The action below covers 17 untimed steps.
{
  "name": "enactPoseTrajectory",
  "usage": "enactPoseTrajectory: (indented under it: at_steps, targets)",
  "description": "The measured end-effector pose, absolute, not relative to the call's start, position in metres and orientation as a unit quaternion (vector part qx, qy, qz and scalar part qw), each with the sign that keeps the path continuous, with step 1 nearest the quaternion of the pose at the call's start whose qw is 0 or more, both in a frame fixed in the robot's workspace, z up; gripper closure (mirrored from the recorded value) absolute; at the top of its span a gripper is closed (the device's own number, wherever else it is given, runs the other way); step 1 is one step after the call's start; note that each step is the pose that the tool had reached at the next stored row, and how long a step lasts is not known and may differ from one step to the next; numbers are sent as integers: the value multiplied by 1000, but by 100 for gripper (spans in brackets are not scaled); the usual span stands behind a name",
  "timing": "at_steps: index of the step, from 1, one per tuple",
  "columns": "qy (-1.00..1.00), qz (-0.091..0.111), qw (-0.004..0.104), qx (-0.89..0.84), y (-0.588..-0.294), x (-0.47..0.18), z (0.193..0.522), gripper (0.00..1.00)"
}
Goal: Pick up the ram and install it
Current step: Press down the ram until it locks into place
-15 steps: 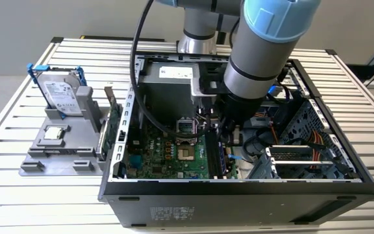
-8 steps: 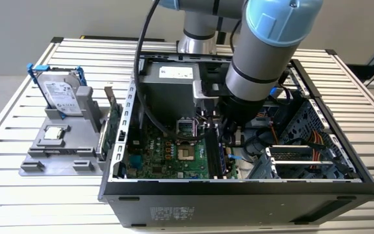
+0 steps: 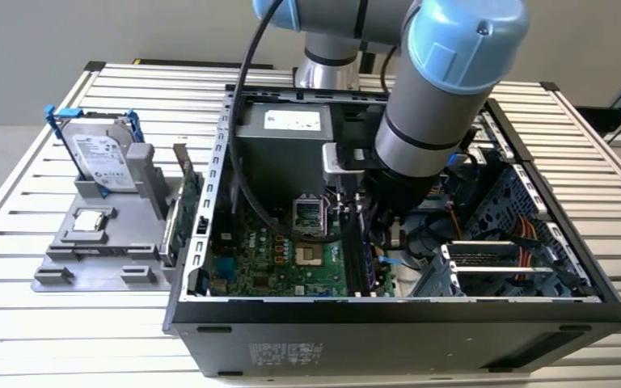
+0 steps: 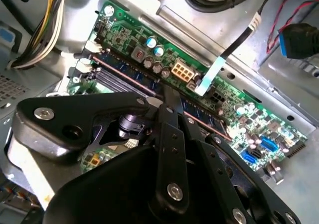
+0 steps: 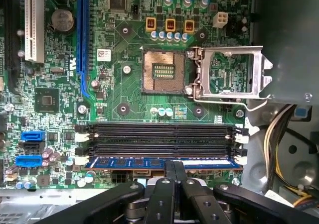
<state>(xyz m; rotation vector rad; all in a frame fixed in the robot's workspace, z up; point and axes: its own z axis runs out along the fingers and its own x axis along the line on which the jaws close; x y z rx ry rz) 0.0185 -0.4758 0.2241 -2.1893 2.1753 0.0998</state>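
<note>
— Where is the arm (image 3: 440, 89) sitting right now?

— It is reaching down into the open computer case (image 3: 397, 311) standing on the slatted table (image 3: 30, 178). The gripper (image 5: 174, 167) is hanging low over the motherboard (image 5: 124, 104), right at the memory slots (image 5: 159, 137).

— And the ram?

— The ram (image 5: 159, 163) is lying in the slot nearest the gripper, a blue stick running along the bank of black slots; the other slots beside it are standing bare. In the second wrist view it is showing as a dark strip (image 4: 129, 72) running under the gripper (image 4: 167, 104).

— Is the gripper gripping it?

— The fingers (image 5: 170, 171) are sitting drawn together, side by side, directly over the stick's edge. Whether they are pinching it or only pressing on it, I cannot tell.

— Anything else nearby?

— The processor socket (image 5: 160, 70) is lying open beside the slots. Outside the case, toward the exterior view's left, a hard drive (image 3: 103, 158) in a blue frame is standing upright in a grey holder (image 3: 95, 259).
</note>
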Motion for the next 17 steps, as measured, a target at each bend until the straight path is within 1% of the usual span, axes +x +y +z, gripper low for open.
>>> enactPoseTrajectory:
  at_steps: [5,7,9,17]
  targets:
    - [704,32,26,-709,-476,19,216,100]
    - [704,32,25,-709,-475,19,218,100]
    - [704,34,27,-709,-475,19,224,100]
    - [704,34,26,-709,-476,19,262,100]
